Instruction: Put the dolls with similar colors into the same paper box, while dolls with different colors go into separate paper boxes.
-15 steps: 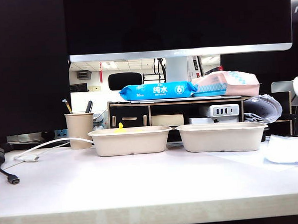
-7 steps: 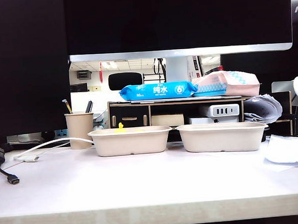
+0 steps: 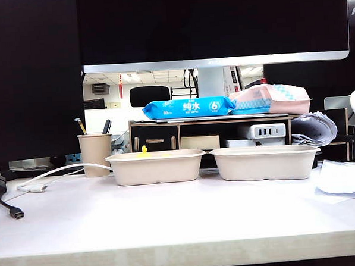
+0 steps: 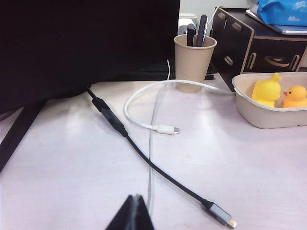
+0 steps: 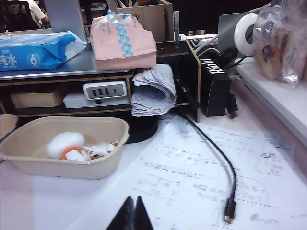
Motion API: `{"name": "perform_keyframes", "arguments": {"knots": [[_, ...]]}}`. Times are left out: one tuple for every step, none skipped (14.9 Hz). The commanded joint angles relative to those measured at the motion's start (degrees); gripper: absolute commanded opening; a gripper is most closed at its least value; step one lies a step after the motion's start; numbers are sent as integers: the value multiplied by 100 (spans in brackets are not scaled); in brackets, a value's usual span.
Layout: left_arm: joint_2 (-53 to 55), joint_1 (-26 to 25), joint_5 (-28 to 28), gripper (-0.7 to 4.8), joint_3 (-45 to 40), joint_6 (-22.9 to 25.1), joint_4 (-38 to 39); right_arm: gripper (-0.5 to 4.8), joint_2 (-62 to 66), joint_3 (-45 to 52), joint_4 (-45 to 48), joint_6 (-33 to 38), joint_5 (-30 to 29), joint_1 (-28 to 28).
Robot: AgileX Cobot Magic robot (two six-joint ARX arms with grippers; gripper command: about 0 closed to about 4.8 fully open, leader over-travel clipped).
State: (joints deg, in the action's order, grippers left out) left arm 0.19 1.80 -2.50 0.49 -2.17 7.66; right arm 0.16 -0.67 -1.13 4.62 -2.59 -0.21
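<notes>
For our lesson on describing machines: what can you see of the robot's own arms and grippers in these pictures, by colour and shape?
Very little shows. In each wrist view only the gripper's tips appear: the left gripper and the right gripper are both black, tapering to a narrow pointed wedge with a thin seam between the fingers. No cables, markings or arm links are visible, and neither arm appears in the exterior view.

From the exterior view, the left paper box [image 3: 155, 167] hides its ducks but for one yellow tip [image 3: 144, 150] above the rim; the right paper box [image 3: 264, 162] hides its contents entirely. Neither claw appears there. In the wrist views, only the dark tips of the left claw [image 4: 132, 215] and right claw [image 5: 132, 215] show, cut off at the bottom edge.
</notes>
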Motion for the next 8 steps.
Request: {"name": "perform_keyframes", "arguments": {"knots": [[2,-11,-17,-5,4,20,-42,-5,0,35,96,-13,-2,188],[2,-11,-17,-5,4,20,-42,-5,0,35,98,-13,-2,188],[2,-11,-15,-5,4,20,-42,-5,0,35,98,-13,0,181],[2,-9,-17,-5,4,20,-42,-5,0,35,96,-13,0,190],[2,-9,-17,-5,4,22,-42,-5,0,35,96,-13,-7,192],[0,-9,-17,-5,4,20,-42,-5,0,35,96,-13,-7,192],[2,-9,-17,-5,4,20,-42,-5,0,35,96,-13,-7,192],[2,-9,-17,-5,4,20,-42,-5,0,35,96,-13,-7,192]]}}
